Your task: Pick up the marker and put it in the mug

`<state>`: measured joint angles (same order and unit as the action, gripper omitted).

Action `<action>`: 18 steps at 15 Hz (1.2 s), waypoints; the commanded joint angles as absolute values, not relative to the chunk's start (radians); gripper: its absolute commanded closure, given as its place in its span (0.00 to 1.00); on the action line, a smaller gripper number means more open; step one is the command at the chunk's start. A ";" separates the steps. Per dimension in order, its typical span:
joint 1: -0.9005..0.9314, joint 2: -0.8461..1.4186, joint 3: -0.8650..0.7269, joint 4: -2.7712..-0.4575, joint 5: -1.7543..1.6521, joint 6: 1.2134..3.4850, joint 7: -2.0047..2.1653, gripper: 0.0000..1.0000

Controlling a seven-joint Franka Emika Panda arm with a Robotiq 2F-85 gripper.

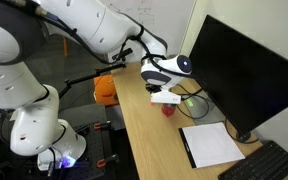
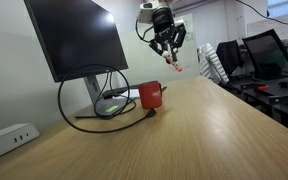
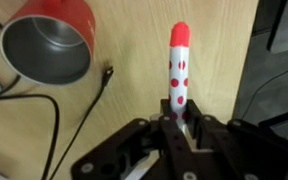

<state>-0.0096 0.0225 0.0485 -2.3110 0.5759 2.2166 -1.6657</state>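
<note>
My gripper (image 3: 180, 120) is shut on the marker (image 3: 178, 62), a whitish stick with red dots and a red tip that points away from the jaws. In an exterior view the gripper (image 2: 168, 48) hangs well above the wooden desk with the marker tip (image 2: 176, 68) below it. The red mug (image 3: 48, 44) stands upright and empty, to the upper left in the wrist view. It sits on the desk near the monitor foot (image 2: 150, 96), below and a little to the side of the gripper. In an exterior view the mug (image 1: 167, 109) is partly hidden under the gripper (image 1: 164, 96).
A black monitor (image 2: 84, 40) stands behind the mug, with black cables (image 2: 94, 110) looping by its foot. A white paper pad (image 1: 211, 143) and a keyboard (image 1: 266, 163) lie further along the desk. An orange object (image 1: 105, 88) sits beyond the desk edge. A power strip (image 2: 6, 138) lies by the wall.
</note>
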 commanded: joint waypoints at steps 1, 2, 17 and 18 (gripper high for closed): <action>-0.024 0.032 0.022 -2.254 0.717 2.103 -1.895 0.95; -0.029 0.046 0.013 -2.231 0.757 2.066 -1.952 0.95; -0.182 0.433 0.007 -1.777 0.811 1.849 -2.092 0.95; -0.192 0.451 0.010 -1.754 0.811 1.836 -2.097 0.95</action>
